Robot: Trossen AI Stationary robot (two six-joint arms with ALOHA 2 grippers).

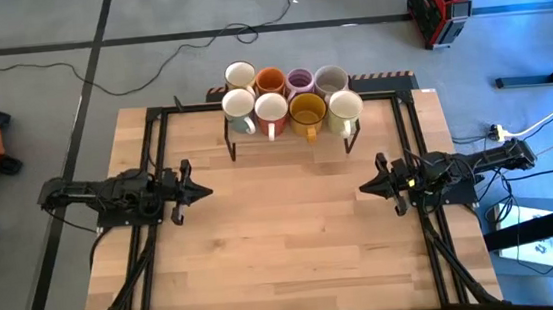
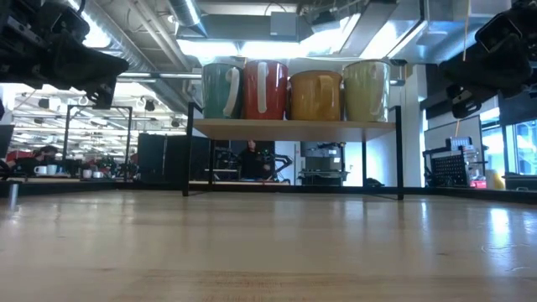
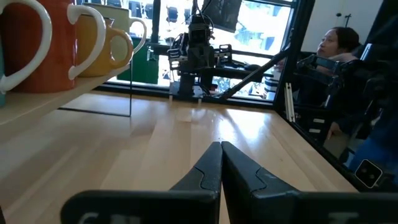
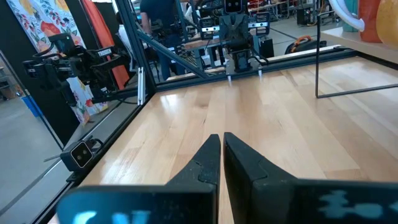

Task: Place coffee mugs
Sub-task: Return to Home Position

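Several coffee mugs, cream, orange, lilac, grey and amber, stand upright in two rows on a low black-framed wooden rack at the table's far middle; the low view shows the front row resting on the shelf board. My left gripper waits shut at the table's left side, level, pointing right, fingertips together. My right gripper waits shut at the right side, pointing left. Neither is near the mugs.
A black metal frame runs along the table's left, right and far sides. The bare wooden top lies between the arms and toward the near edge. A person sits beyond the table's near edge.
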